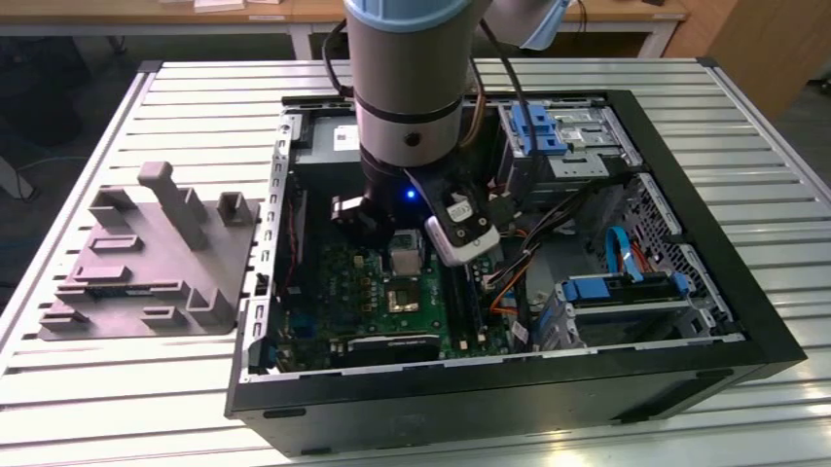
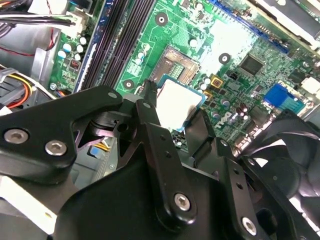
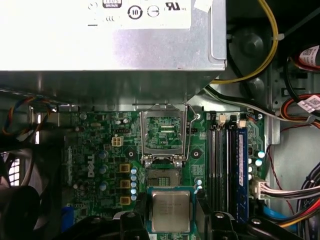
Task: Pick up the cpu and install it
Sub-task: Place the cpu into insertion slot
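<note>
The slatted metal counter (image 1: pixel 766 161) carries an open black computer case (image 1: pixel 520 407) and, at the exterior view's left, a grey plastic tray (image 1: pixel 130 261) with upright posts.

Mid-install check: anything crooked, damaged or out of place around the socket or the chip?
Nothing stands out. The cpu is held in the claw, its edges square with the open socket on the green motherboard; the socket's hinged frame stands raised, as it should for loading.

socket (image 3: pixel 161 176) bare near cpu (image 3: pixel 171 211); memory slots (image 3: pixel 224 165) beside
</note>
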Motion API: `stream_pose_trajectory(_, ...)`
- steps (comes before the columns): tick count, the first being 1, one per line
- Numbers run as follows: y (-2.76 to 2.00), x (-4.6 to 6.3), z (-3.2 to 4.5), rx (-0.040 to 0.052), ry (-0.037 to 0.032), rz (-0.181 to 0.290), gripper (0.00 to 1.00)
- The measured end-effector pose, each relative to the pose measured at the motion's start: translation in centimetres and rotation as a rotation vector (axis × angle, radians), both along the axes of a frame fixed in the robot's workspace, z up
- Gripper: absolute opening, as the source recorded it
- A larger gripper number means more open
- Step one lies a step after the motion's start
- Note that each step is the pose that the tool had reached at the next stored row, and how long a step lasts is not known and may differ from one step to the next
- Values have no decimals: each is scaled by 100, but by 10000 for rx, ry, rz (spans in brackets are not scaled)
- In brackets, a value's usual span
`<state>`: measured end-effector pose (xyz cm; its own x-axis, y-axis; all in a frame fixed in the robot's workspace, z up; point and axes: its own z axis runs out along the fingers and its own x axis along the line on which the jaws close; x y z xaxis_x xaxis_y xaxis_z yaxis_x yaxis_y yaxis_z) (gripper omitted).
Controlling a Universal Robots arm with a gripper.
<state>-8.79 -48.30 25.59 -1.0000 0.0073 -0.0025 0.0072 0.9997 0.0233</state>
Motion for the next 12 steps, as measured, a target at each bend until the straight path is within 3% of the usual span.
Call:
stream_pose_trajectory(4,0,0,-5,-1,1,0,47)
stream_pose_trajectory(12,0,0,-89,-1,1,0,47)
